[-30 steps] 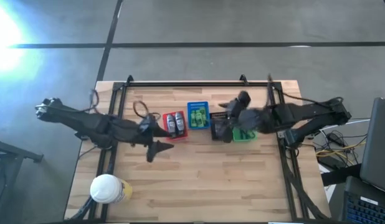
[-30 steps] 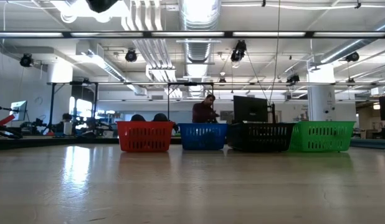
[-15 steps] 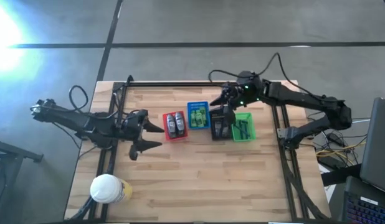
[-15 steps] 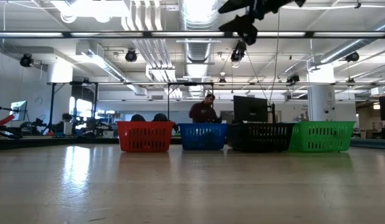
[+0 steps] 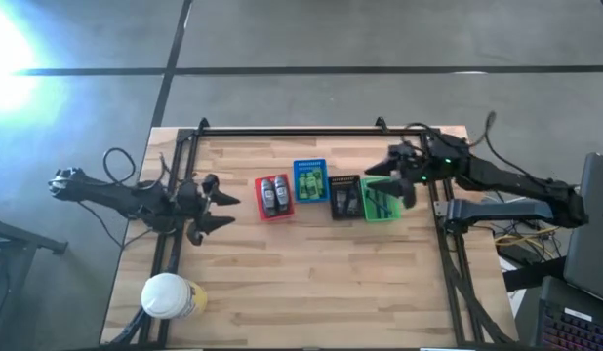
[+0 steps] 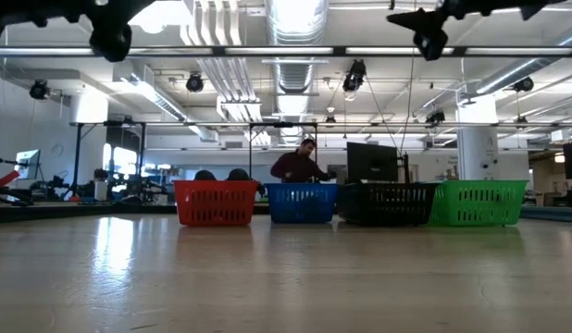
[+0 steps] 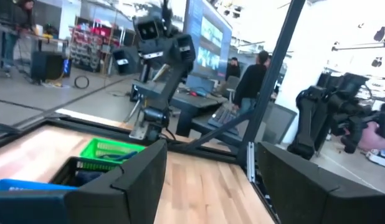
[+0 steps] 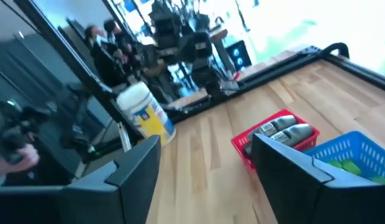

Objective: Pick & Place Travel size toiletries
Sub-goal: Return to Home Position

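High view: four baskets are set in a row mid-surface [image 5: 311,283]. Grey bottles [image 5: 274,194] are lying in the red basket [image 5: 261,207], green packets [image 5: 310,183] in the blue basket [image 5: 310,164], and dark sticks [image 5: 381,204] in the green basket [image 5: 383,216]. The black basket's [image 5: 344,198] contents cannot be told. No toiletries are seen loose. The left gripper [image 5: 221,211] is held near the surface's left edge, apart from the red basket, with nothing held. The right gripper [image 5: 391,185] is held just beside the green basket's far right corner, also with nothing held. A container [image 5: 168,295] is stood at the near left corner.

Low view: the basket row is seen across the surface. Both grippers are hung high, with nothing in them. A person [image 6: 303,165] is seen in the room behind.

Left wrist view: the fingers [image 7: 137,180] are spread wide and empty, with the green and black baskets beyond.

Right wrist view: the fingers [image 8: 127,177] are released and empty, with the red and blue baskets and the container beyond.

Sorting is judged done, and the return to home is in hand. Next, both arms are to be folded back to rest, kept above the basket rims. No grasp is needed.
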{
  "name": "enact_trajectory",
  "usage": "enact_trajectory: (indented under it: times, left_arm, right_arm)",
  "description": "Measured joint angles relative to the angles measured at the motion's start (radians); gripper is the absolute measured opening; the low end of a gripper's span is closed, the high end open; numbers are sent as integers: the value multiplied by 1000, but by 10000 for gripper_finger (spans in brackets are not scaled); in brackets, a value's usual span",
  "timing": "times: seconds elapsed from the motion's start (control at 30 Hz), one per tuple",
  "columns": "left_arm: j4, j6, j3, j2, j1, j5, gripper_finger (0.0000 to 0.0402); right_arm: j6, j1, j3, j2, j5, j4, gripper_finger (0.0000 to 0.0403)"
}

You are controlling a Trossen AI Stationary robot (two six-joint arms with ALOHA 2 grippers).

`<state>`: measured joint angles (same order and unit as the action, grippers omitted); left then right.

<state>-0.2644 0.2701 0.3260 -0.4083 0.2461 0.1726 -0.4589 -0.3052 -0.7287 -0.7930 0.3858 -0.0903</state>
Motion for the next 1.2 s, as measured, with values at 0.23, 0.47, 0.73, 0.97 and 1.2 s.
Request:
enact_trajectory:
  times: [0.23,0.47,0.73,0.97,1.2]
  left_arm:
    - [285,-8,-49,268,-2,8,255]
    - [456,-69,-19,405,-3,65,255]
    - [445,-49,-46,387,-4,112,255]
    - [440,-9,-99,396,-5,208,255]
    - [451,23,-155,395,-7,282,255]
  right_arm:
    - [-234,-3,136,208,-129,-28,268]
    - [-125,13,287,340,-16,152,286]
    - [-111,9,541,425,-23,522,307]
    - [-174,11,719,427,-16,853,324]
    - [-137,10,720,419,-11,792,343]
